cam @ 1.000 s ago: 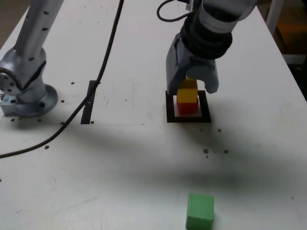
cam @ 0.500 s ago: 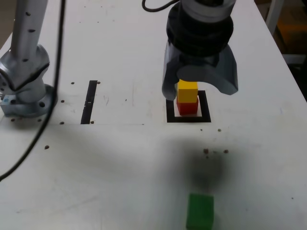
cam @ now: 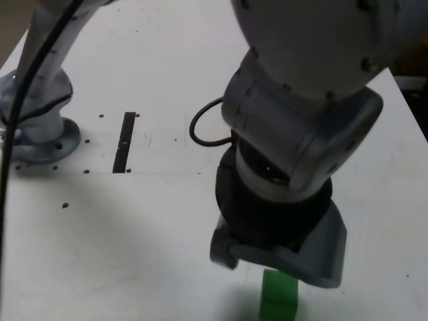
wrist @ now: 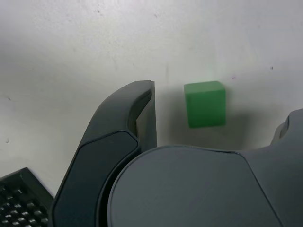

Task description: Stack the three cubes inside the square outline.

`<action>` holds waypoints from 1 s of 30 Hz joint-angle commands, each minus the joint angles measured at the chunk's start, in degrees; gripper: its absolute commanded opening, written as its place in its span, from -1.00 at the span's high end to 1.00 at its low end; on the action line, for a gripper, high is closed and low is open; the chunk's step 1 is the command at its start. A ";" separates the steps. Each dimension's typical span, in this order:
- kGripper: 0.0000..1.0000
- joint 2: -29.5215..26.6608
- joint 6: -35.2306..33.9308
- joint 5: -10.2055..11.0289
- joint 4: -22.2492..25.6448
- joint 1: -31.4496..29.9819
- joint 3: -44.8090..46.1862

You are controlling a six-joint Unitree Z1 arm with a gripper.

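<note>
- Across the table (cam: 154, 267) my gripper (cam: 279, 273) swings, away from the stacked cubes and over to the green cube (cam: 279, 299), toward the bottom of the exterior view.
- Jaws are wide apart, and I see nothing clamped in them; the wrist view shows bare table between the green cube and each finger.
- Green sits on the white surface, flat and upright, with a soft shadow around it. In the wrist view it lies in the span between the fingers, and in the exterior view the gripper's lower edge just overlaps its top.
- Red and yellow cubes, plus the square outline, are now hidden from me behind the arm (cam: 301, 127), so I can't tell how they stand.
- Over on the exterior view's left, I have the black tape strip (cam: 124, 142) lying well apart from the green cube, with the metal base (cam: 43, 127) beyond it.
- One dark, studded object (wrist: 21, 201) pokes into a corner of my wrist view.
</note>
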 commanded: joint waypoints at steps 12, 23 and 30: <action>-0.65 5.74 0.24 -5.55 0.86 1.29 -2.05; -0.27 10.13 0.26 -6.47 0.91 1.36 -7.15; -0.14 10.77 0.26 -5.43 0.92 1.64 -7.94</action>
